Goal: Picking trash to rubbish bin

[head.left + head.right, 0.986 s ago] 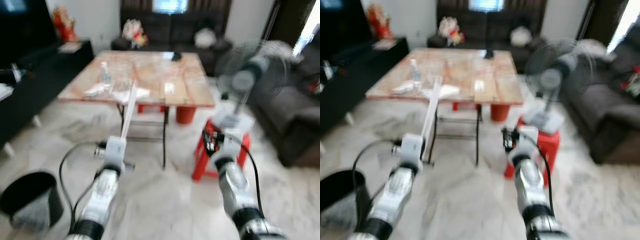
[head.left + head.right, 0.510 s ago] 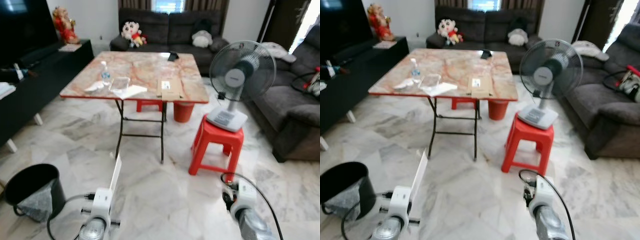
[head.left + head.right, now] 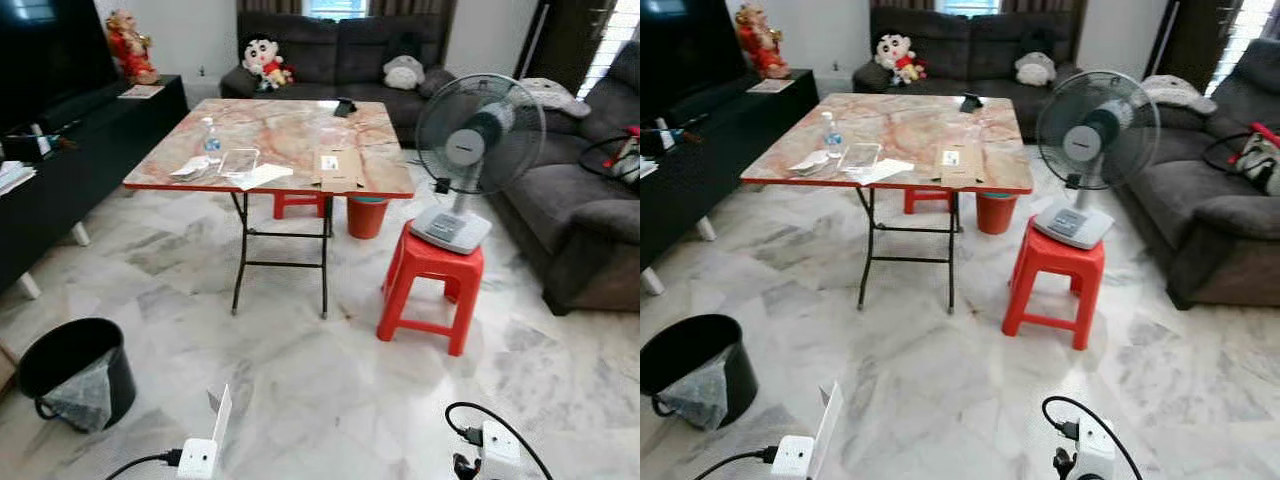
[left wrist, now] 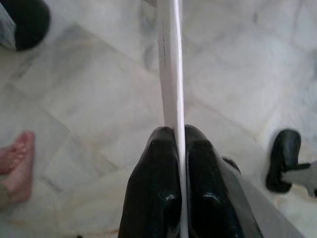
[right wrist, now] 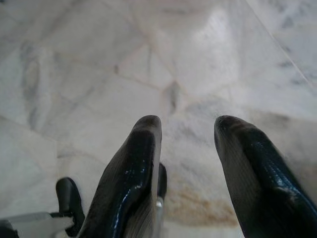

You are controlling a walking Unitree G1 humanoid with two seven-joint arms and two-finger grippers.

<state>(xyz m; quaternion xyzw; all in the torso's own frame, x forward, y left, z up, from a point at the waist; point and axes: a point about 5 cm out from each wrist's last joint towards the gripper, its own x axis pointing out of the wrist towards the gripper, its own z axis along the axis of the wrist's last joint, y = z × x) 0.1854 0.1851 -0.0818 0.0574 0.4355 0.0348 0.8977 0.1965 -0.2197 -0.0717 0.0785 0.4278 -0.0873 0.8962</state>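
Low in the frame, your left gripper (image 4: 176, 144) pinches a white paper strip (image 4: 171, 69) above the marble floor (image 3: 330, 390). Your right gripper (image 5: 190, 134) hangs spread; the black bin (image 3: 72, 368) sits lower left.

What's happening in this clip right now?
The robot stands on a marble floor in a living room, facing a folding table with a bottle and papers on it. Its left gripper is shut on a flat white card. The right gripper is open and empty, pointing at the floor. A black bin with a liner sits to the robot's left; the card is not in it yet.
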